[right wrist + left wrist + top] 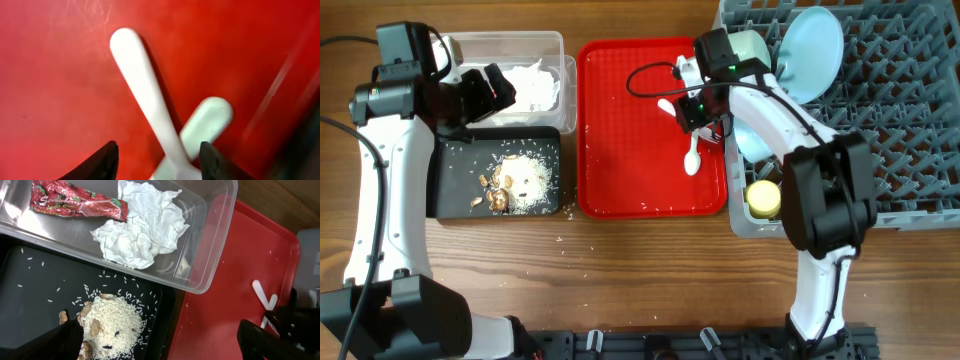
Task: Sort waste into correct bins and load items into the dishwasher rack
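Note:
The white plastic fork and spoon lie crossed on the flat red serving tray (620, 150); the spoon's bowl (692, 162) points toward the front. My right gripper (157, 162) is open just above the crossing, one finger on each side of the two white handles (142, 85). My left gripper (160, 347) is open and empty above the edge between the black tray (35, 290) and the clear tub. The black tray holds rice and brown food scraps (112, 325). The clear tub (220, 245) holds the red wrapper (75, 202) and the white tissue (140, 227).
The grey dishwasher rack (890, 120) at the right holds the pale blue plate (815, 50) on edge, the pale green bowl (748, 45), the pale blue bowl (752, 140) and the yellow cup (763, 198). A few rice grains lie on the wooden table (570, 262).

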You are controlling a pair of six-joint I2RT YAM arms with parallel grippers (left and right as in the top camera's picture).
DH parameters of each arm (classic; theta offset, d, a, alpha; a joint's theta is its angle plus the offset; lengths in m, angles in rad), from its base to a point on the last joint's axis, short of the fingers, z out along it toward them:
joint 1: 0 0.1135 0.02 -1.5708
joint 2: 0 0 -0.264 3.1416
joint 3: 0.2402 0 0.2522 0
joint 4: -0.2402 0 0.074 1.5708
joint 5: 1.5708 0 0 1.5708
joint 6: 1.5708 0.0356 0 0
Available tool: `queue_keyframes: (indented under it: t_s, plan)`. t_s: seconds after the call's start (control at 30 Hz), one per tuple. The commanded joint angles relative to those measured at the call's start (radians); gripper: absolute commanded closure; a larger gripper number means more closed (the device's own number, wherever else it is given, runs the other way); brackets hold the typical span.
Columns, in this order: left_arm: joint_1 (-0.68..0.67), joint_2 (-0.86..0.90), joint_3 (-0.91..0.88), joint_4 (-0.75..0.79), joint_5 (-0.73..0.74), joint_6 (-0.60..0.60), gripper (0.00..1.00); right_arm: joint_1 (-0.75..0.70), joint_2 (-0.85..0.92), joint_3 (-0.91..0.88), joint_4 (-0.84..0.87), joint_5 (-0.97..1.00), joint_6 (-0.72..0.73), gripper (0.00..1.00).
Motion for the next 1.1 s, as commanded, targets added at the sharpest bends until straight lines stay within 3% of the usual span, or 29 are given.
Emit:
queue_keyframes:
  t_s: [0.0,0.07,0.3,0.57,0.73,0.83,0.93,1.07]
  plan:
    - [0.002,-0.014,0.003,0.000,0.001,0.012,0.00,0.003,0.054,-0.002,0.006,-0.011,-0.023,0.51]
    - [0.002,-0.014,0.003,0.000,0.001,0.011,0.00,0.003,0.081,-0.002,0.012,-0.012,-0.023,0.56]
    - [0.002,-0.014,0.003,0.000,0.001,0.012,0.00,0.010,0.134,-0.002,-0.012,-0.013,-0.012,0.94]
    - [0.002,-0.014,0.003,0.000,0.001,0.011,0.00,0.013,0.071,0.047,-0.137,-0.106,0.037,0.96]
    - [0.002,-0.014,0.003,0.000,0.001,0.012,0.00,0.016,-0.240,0.082,-0.192,-0.185,0.040,0.96]
    - [0.002,-0.014,0.003,0.000,0.001,0.012,0.00,-0.012,-0.415,0.082,-0.267,0.030,0.194,0.96]
    - [0.002,-0.014,0.003,0.000,0.001,0.012,0.00,-0.102,-0.500,0.082,-0.414,0.307,0.532,0.96]
    - [0.002,-0.014,0.003,0.000,0.001,0.012,0.00,-0.269,-0.501,0.021,-0.480,0.364,0.762,0.96]
